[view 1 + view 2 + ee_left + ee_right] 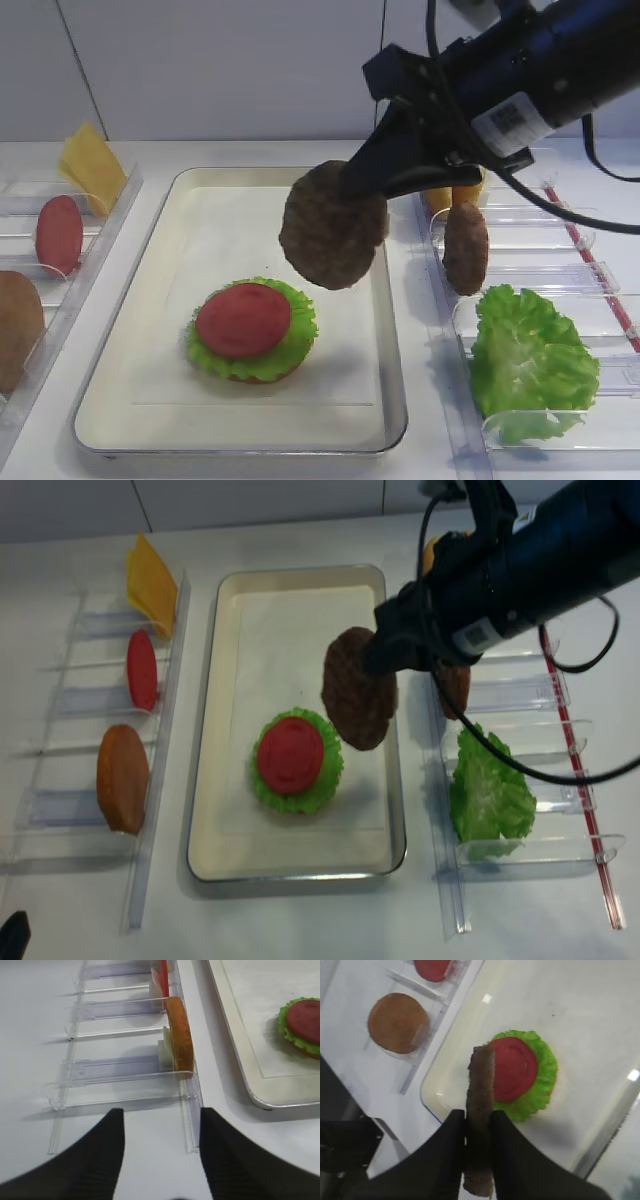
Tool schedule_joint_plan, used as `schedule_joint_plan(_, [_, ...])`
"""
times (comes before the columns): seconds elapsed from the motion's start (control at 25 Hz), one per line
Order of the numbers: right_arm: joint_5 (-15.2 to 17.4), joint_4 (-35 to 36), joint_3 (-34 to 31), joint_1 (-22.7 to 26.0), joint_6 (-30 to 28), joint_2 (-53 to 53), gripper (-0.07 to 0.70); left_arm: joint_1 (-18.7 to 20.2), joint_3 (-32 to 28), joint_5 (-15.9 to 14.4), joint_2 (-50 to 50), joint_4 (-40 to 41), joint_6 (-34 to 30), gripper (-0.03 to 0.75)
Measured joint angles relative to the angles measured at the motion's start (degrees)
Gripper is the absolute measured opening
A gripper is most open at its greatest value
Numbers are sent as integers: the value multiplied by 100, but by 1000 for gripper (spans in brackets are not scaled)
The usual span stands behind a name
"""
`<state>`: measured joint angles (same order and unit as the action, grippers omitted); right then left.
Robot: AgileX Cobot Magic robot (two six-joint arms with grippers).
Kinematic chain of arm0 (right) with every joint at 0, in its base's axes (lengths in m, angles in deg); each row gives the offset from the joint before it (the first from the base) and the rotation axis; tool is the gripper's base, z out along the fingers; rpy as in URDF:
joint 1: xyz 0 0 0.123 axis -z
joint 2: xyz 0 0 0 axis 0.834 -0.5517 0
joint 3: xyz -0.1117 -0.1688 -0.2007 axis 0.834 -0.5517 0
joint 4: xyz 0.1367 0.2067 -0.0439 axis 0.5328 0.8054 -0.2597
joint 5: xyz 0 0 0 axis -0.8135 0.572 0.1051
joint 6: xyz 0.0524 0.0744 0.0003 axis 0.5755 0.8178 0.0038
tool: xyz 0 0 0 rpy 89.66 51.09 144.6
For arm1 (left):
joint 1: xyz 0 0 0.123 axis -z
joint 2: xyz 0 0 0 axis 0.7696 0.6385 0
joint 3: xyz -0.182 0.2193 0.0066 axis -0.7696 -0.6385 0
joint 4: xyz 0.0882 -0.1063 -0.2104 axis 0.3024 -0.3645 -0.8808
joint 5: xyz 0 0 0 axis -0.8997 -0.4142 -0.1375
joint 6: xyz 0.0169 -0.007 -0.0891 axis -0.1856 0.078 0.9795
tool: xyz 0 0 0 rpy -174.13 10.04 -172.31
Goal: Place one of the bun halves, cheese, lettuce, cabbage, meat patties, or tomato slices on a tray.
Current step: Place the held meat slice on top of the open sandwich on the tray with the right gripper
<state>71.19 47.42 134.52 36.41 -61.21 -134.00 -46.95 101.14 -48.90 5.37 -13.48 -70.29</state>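
A meat patty (pixel 330 240) hangs edge-down over the tray (pixel 150 340), pinched in the right gripper (pixel 479 1125). Below sit one tomato slice (pixel 243 320) on lettuce (pixel 295 345). A second patty (pixel 465 248), loose lettuce leaf (pixel 525 360), another tomato (pixel 58 234), cheese (pixel 92 165) and bun (pixel 18 325) wait in racks (pixel 560 280). The left gripper (pixel 160 1160) stands spread, holding nothing.

Clear racks (pixel 80 810) (both sides), white table (pixel 300 920).

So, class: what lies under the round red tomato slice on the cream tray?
Frilly green lettuce rings the tomato slice, with a brownish edge showing beneath; whatever that is stays mostly covered.
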Motion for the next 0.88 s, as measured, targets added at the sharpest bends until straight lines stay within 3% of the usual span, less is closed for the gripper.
schedule_joint_plan(0.12, [503, 1090, -20, 284, -878, -426, 160, 0, 0, 0, 0, 0, 0, 341])
schedule_joint_plan(0.32, [1145, 2340, -20, 327, -1604, -1261, 160, 0, 0, 0, 0, 0, 0, 341])
schedule_joint_plan(0.44, [1160, 2765, -20, 327, -1867, -1750, 160, 0, 0, 0, 0, 0, 0, 341])
schedule_joint_plan(0.88, [1075, 3098, -20, 275, -2104, -2453, 160, 0, 0, 0, 0, 0, 0, 341])
